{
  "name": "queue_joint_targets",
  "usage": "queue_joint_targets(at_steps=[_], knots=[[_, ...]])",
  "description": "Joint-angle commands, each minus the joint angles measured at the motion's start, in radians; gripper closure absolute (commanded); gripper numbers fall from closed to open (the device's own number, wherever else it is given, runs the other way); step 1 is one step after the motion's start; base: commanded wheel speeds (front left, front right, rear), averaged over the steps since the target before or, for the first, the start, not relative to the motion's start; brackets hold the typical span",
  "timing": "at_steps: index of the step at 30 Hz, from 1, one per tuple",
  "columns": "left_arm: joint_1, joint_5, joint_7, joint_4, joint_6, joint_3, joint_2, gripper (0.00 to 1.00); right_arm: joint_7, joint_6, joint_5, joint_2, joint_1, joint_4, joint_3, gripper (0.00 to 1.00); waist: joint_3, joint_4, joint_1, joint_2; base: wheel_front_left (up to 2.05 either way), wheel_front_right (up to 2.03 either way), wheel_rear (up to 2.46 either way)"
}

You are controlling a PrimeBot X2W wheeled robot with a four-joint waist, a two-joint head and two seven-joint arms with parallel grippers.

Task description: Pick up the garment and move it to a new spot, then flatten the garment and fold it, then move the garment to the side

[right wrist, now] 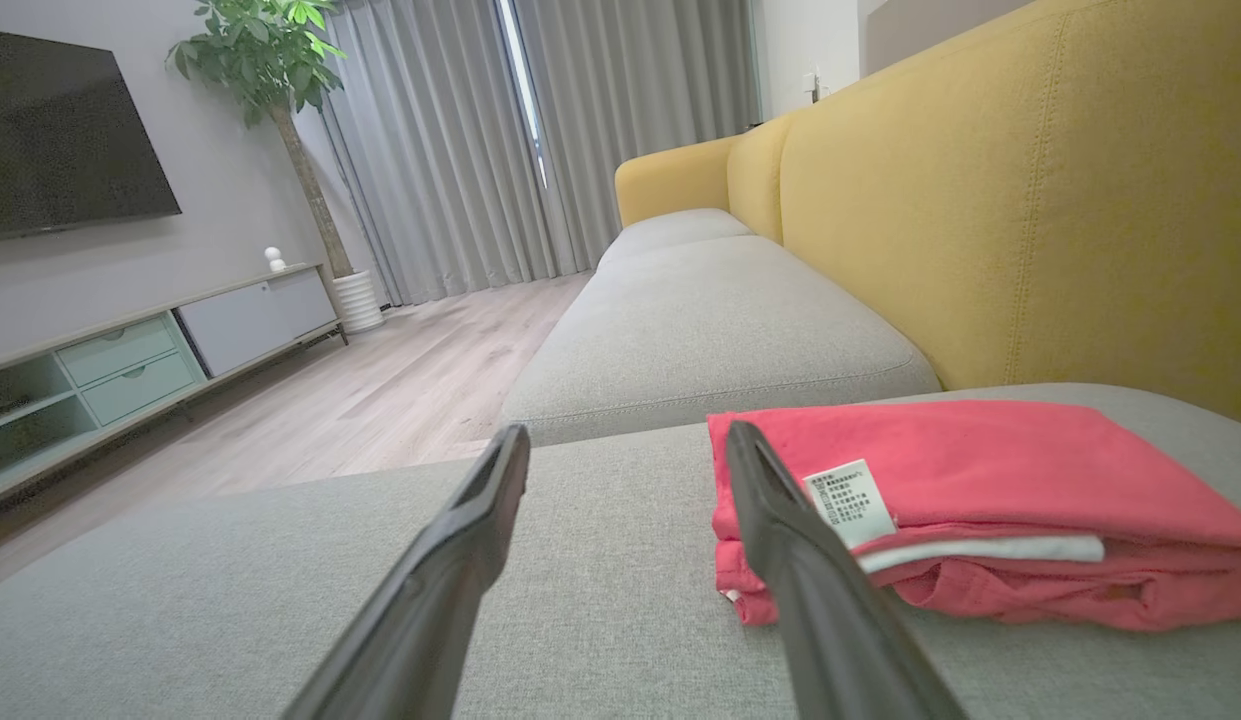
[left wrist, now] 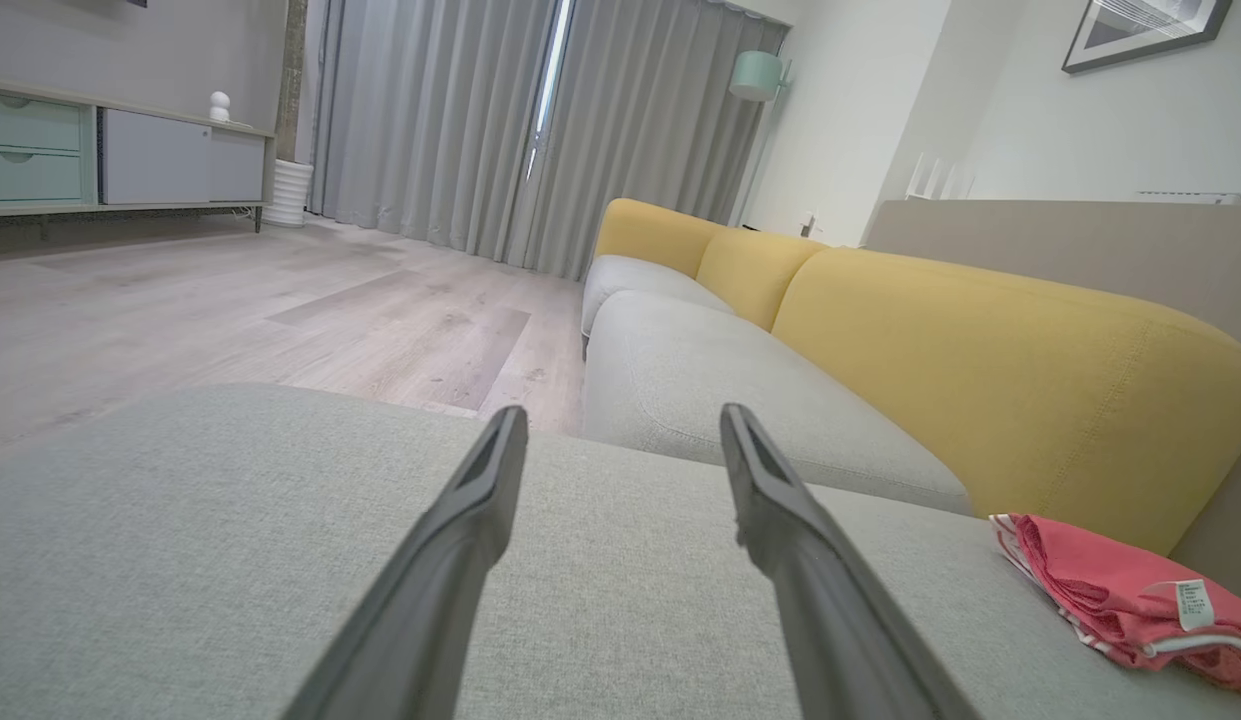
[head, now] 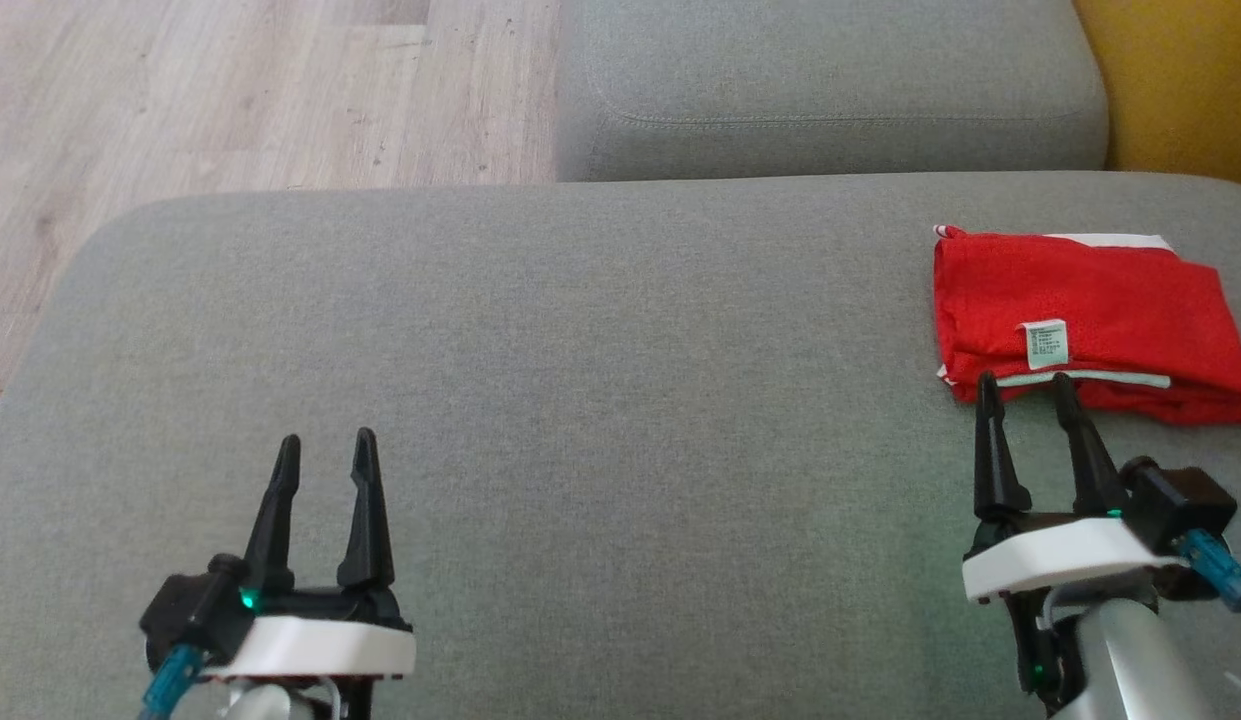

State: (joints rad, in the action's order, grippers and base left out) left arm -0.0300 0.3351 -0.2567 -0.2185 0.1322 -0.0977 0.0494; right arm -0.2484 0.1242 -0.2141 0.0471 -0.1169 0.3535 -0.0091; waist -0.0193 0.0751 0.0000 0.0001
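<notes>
1 garment (head: 1080,290) just ahead of right tool (head: 1023,380), long axis crosswise, maybe touching; left tool (head: 327,437) well apart; both wide, empty.

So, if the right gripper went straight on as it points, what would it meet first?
Probably the folded red garment: the right gripper aims at its near corner, though its height is unclear.

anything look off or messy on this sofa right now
Nothing stands out. The red garment lies folded on the grey cushion toward the robot's right; its care label and some pale trim show on top.
</notes>
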Motion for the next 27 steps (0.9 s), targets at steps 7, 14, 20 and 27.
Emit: queue_joint_targets(at_steps=[7,14,20,27], knots=[[-0.027,0.028,-0.005,0.025,-0.002,0.044,0.001,0.0,-0.013,0.007,-0.008,0.003,-0.023,-0.037,0.032,0.0,0.001,-0.003,0.0,-0.0001,0.0,0.0,0.0],[0.021,0.046,0.004,-0.059,0.0,0.002,0.0,1.0,0.006,0.0,-0.025,-0.002,0.029,0.055,0.003,1.0,0.001,-0.005,0.0001,-0.0001,0.0,0.0,0.0],[0.016,0.109,0.02,-0.057,0.0,0.009,0.003,1.0,0.024,0.0,-0.093,-0.001,0.028,0.047,-0.003,1.0,0.002,-0.008,0.0001,-0.0001,0.0,0.0,0.0],[0.01,0.182,0.038,-0.057,0.0,0.018,0.005,1.0,0.043,0.0,-0.171,-0.001,0.028,0.036,-0.007,1.0,0.003,-0.012,0.0001,-0.0001,0.0,0.0,0.0]])
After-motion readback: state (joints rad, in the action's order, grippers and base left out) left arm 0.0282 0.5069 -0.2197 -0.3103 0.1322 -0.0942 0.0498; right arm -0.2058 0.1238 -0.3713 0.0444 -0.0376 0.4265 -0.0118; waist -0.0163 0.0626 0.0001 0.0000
